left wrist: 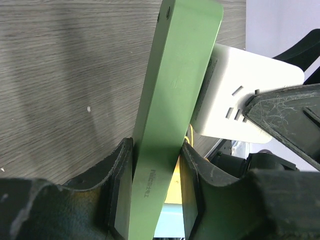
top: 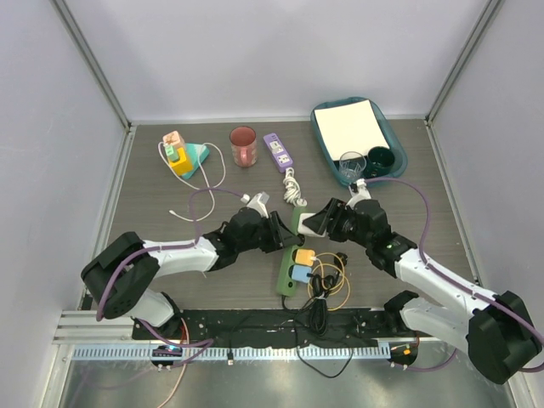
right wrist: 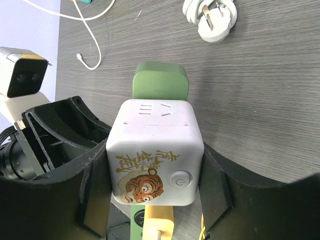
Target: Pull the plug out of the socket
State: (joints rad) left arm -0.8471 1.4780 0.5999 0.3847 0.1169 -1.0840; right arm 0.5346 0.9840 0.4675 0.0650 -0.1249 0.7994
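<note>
The green power strip [top: 287,279] lies mid-table; its far end is between both grippers. My left gripper [top: 283,231] is shut on the strip's socket face and back, its pads [left wrist: 117,200] pressed to it. My right gripper [right wrist: 155,192] is shut on a white cube adapter with a tiger picture [right wrist: 157,150], which sits on the strip's far end [right wrist: 161,82] and also shows in the left wrist view [left wrist: 245,105]. A yellow plug [top: 303,255] and the pale-blue plug [top: 299,274] sit further down the strip, untouched.
A black round plug on a coiled black cable [top: 327,276] lies right of the strip. Behind are the purple strip [top: 277,151] with its white cord and plug [right wrist: 212,17], a pink cup [top: 243,146], a teal tray [top: 399,151], a glass [top: 350,166] and stacked adapters [top: 183,155].
</note>
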